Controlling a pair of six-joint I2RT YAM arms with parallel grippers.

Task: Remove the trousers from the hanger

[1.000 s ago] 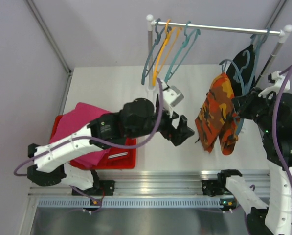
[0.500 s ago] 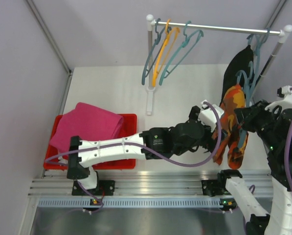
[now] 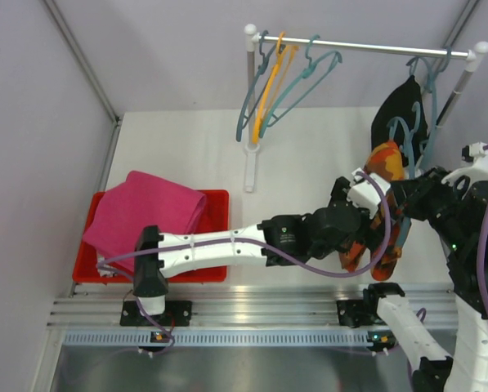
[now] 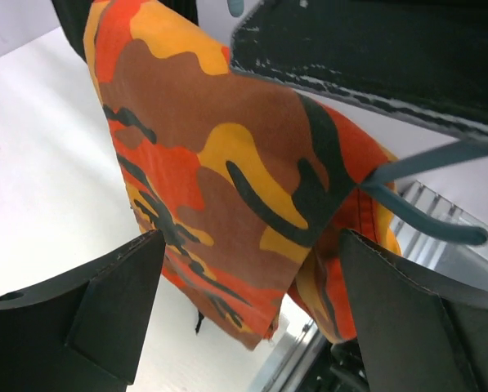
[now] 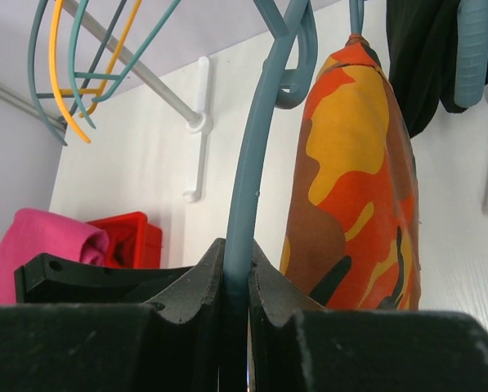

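Toward 4 o'clock on the bench (image 3: pixel 186 147): straddling the orange camouflage trousers (image 4: pixel 227 188) with left end effector (image 4: pixel 252 302) wide open; clamping the teal hanger (image 5: pixel 256 163) tight in right end effector (image 5: pixel 235 282).

- The table (image 3: pixel 186 147) carries a rail (image 3: pixel 366 46) across its far side, with a post (image 3: pixel 249 122) under the rail's left end.
- Empty hangers (image 3: pixel 268 90) hang at the rail's left end; the hung trousers (image 3: pixel 397 106) hang at its right end.
- A bin (image 3: pixel 217 211) sits at the table's near left, with the folded trousers (image 3: pixel 145 216) in it, lapping over its left rim.
- At the near right, the right gripper (image 5: pixel 235 269) is clamped on a hanger (image 5: pixel 256 155), in front of the rail's right end.
- The draped trousers (image 4: pixel 227 180) hang from that hanger, just left of the right gripper in the top view.
- The left arm (image 3: pixel 227 245) reaches rightward past the bin; the left gripper (image 4: pixel 252 278) has one finger on each side of the draped trousers.
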